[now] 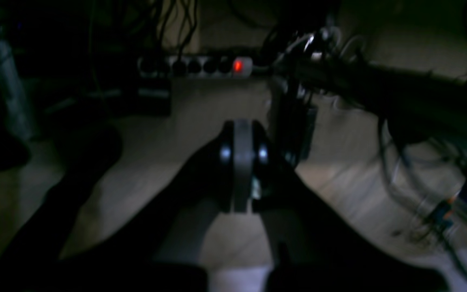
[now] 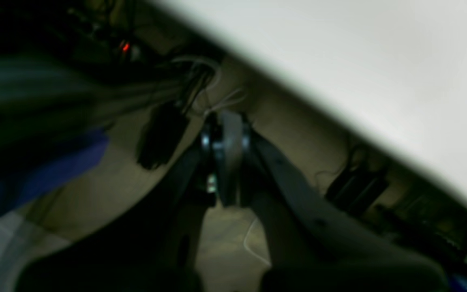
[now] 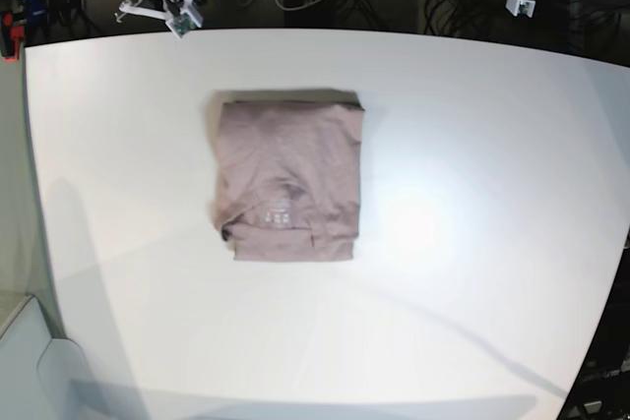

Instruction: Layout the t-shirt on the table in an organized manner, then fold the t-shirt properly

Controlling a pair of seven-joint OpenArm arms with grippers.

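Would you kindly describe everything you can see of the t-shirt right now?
The t-shirt is a dusty-pink soft cloth, folded into a compact, roughly rectangular bundle lying flat on the white table, left of centre in the base view. A small pale print shows near its lower middle, with a few soft creases and a slightly uneven lower edge. Nothing but the table touches it.

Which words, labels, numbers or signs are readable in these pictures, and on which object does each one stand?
No text can be read in any view.
The t-shirt, folded on the table, bears a small pale print near the neck: too small to read.
The power strip shows only a lit red switch, with no legible marking.
Both wrist views are dark and blurred.
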